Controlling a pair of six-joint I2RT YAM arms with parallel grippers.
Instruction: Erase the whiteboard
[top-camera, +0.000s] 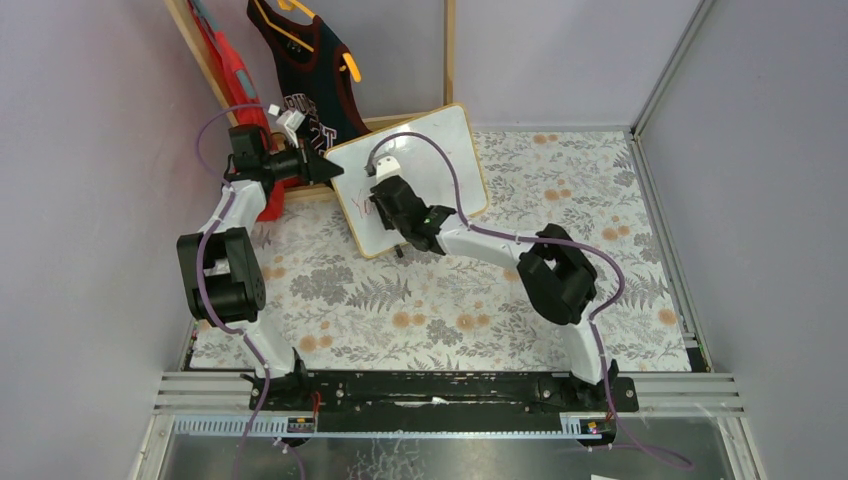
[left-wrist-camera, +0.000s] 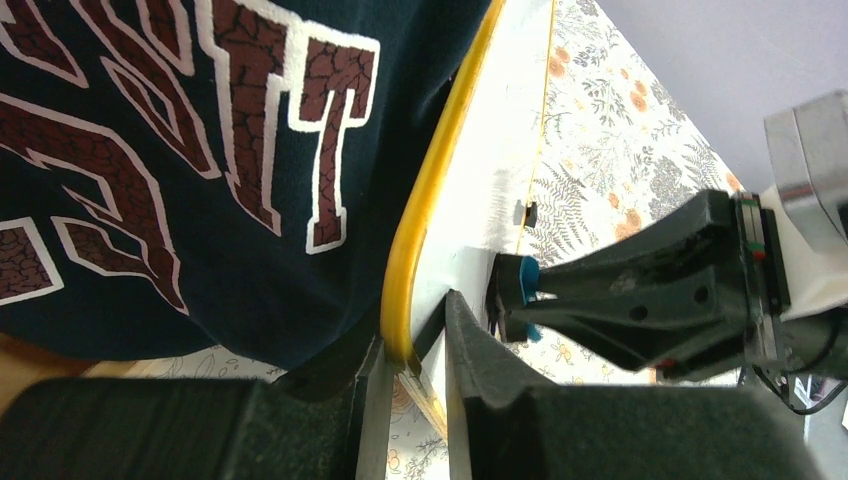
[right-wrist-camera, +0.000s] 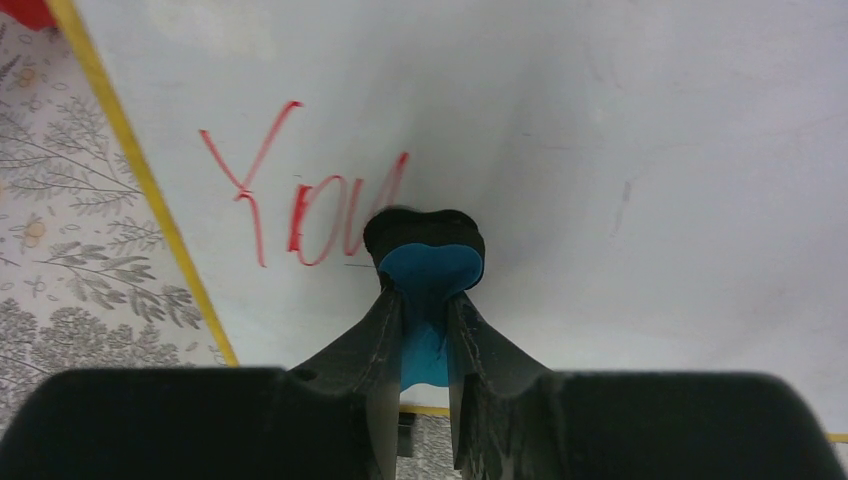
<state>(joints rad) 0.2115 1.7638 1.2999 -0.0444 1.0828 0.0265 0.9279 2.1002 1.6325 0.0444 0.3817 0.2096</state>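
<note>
Right wrist cam is catching what the top view is hiding: the right gripper (right-wrist-camera: 425, 292) is squeezing a blue eraser (right-wrist-camera: 430, 265) between nearly closed fingers. Its black pad is pressing on the whiteboard (right-wrist-camera: 650, 150) right at the fingertips, and the red "You" (right-wrist-camera: 300, 212) is sitting just left of them in that view. Left wrist cam is showing the left gripper (left-wrist-camera: 412, 340) pinching the board's frame edge, with a dark jersey (left-wrist-camera: 200, 150) hanging beside its fingers.

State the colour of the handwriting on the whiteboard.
Red; the handwriting shows best in the right wrist view.
</note>
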